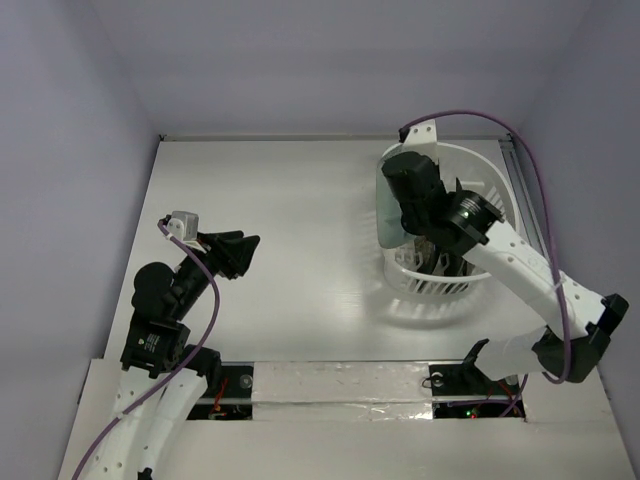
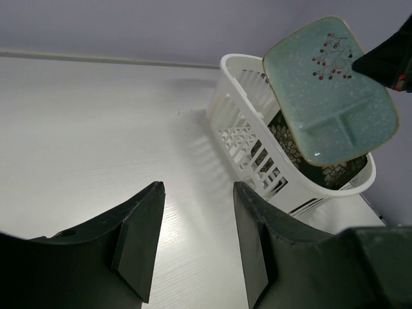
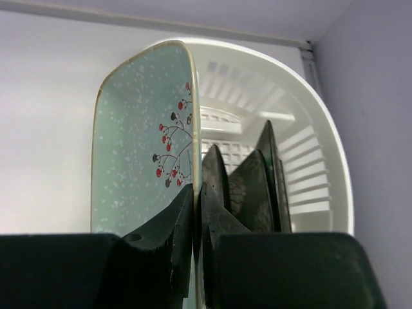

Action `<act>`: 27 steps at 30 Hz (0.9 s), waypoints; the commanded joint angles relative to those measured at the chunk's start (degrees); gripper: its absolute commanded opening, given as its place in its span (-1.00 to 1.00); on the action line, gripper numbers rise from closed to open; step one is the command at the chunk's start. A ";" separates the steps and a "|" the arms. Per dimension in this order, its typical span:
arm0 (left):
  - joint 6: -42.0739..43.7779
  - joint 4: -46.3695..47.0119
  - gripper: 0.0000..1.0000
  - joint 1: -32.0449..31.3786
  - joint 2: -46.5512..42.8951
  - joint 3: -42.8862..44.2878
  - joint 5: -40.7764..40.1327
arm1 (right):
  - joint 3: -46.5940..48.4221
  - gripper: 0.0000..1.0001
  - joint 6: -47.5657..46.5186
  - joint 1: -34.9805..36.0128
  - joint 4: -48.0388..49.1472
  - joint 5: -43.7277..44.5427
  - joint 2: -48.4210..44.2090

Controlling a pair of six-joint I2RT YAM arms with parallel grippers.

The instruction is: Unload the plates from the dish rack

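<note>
My right gripper (image 3: 197, 193) is shut on the edge of the pale mint plate (image 3: 138, 141) and holds it upright, lifted above the white dish rack (image 3: 322, 148). The mint plate also shows in the top view (image 1: 388, 205) and the left wrist view (image 2: 331, 90), over the rack's near-left side. Dark square plates (image 3: 254, 187) stand on edge inside the rack, also in the left wrist view (image 2: 283, 138). The rack sits at the table's back right (image 1: 490, 195). My left gripper (image 2: 196, 225) is open and empty, low over the bare table at the left (image 1: 240, 252).
The rack stands close to the back wall and the right wall (image 1: 570, 150). A metal rail (image 1: 520, 180) runs along the table's right edge. White tabletop (image 1: 290, 230) lies between the two grippers.
</note>
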 commanded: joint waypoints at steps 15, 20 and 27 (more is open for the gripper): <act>0.32 1.68 -0.17 -0.11 -0.53 3.21 -4.15 | 2.35 -1.00 16.33 1.80 39.30 -37.58 6.78; 0.32 1.15 -0.18 -0.11 -0.79 3.56 -5.56 | 8.66 -1.00 22.67 1.80 48.45 -41.46 19.26; 0.32 0.98 -0.18 -0.11 -0.97 3.65 -5.91 | 26.66 -1.00 32.16 1.80 49.43 -45.15 40.18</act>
